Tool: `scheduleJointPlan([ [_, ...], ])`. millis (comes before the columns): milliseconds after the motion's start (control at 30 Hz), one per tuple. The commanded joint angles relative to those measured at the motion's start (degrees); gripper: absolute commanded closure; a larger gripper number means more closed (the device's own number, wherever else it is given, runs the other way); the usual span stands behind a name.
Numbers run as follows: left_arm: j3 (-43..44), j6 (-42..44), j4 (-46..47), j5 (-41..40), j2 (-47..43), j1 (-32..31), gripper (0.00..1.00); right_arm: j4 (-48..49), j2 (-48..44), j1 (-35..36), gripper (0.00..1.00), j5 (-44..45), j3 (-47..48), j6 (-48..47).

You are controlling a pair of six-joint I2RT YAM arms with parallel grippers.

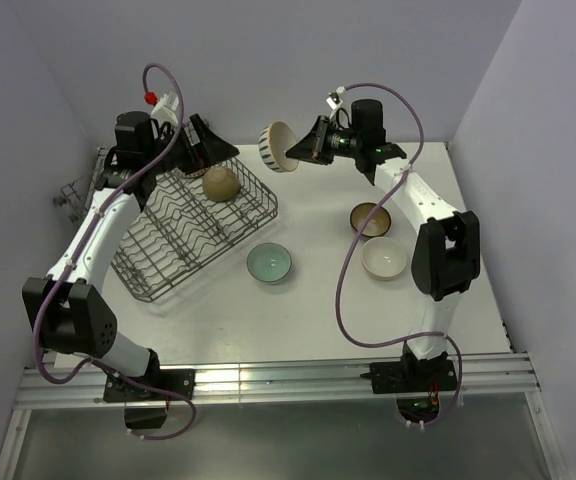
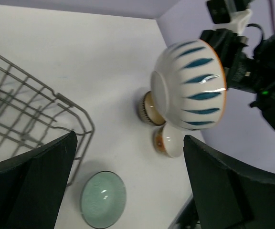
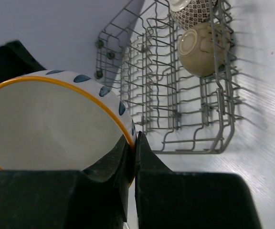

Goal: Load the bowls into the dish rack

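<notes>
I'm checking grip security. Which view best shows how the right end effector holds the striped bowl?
Right wrist: the right end effector visibly pinches the striped bowl at its rim. Top external shows it held aloft near the dish rack; left wrist shows its striped outside, grip mostly hidden.

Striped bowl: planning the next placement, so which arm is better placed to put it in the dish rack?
Right: the right arm's jaws grip the striped bowl by its rim, in the air close to the dish rack. The left arm's jaws hang open over the rack, holding nothing.
</notes>
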Motion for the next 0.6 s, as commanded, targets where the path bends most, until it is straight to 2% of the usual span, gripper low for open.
scheduleJointPlan([
  [0,0.25,-8.82,4.24,1.62,-0.26,-2.29,0.01,13.36,1.57,0.71,1.00,-2.95,-0.84,11.84],
  [167,-0.46,-10.75,6.78,0.73,-0.25,-5.37,0.00,12.84,1.92,1.94,1.00,-2.07,-2.42,11.84],
  [367,2.18,-9.71,1.25,-7.87,1.94,-9.41,0.01,14.42,1.57,2.55,1.00,-2.77,-4.54,12.81],
  [567,3.41,-9.18,-0.51,-10.52,3.44,-11.70,0.01,14.34,1.48,3.26,1.00,-3.04,-5.94,12.81],
])
